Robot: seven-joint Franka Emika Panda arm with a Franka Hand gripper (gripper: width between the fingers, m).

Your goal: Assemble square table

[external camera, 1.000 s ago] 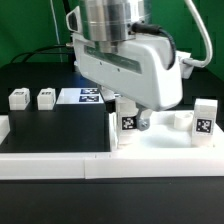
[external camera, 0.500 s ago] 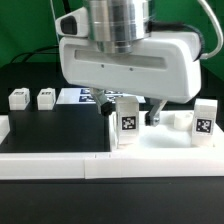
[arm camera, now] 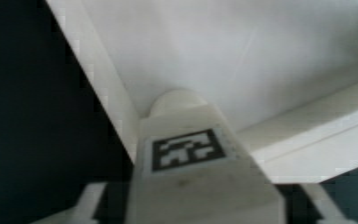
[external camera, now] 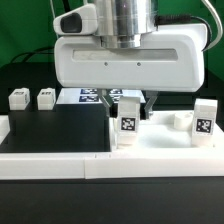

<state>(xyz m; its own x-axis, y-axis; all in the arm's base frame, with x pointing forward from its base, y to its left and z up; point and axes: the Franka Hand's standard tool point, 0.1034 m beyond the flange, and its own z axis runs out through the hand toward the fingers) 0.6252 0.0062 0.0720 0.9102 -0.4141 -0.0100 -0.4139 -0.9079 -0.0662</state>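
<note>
Square table: white slab [external camera: 165, 148] lies flat toward the exterior view's right. One leg [external camera: 128, 125] stands upright near its left edge, a second leg [external camera: 204, 120] at its right.
Loose parts: third leg [external camera: 17, 98] and fourth leg [external camera: 45, 97] sit on the black table [external camera: 60, 125], far left.
Gripper [external camera: 128, 108]: hangs over the upright leg, fingers on either side of it. I cannot tell whether they pinch it.
Handling: probably light, stiff and slick, so it is likely to tip if gripped off-centre.
Hold: the leg's flat sides, squarely.
Materials: moulded white plastic — blocky legs with black-and-white tags.
</note>
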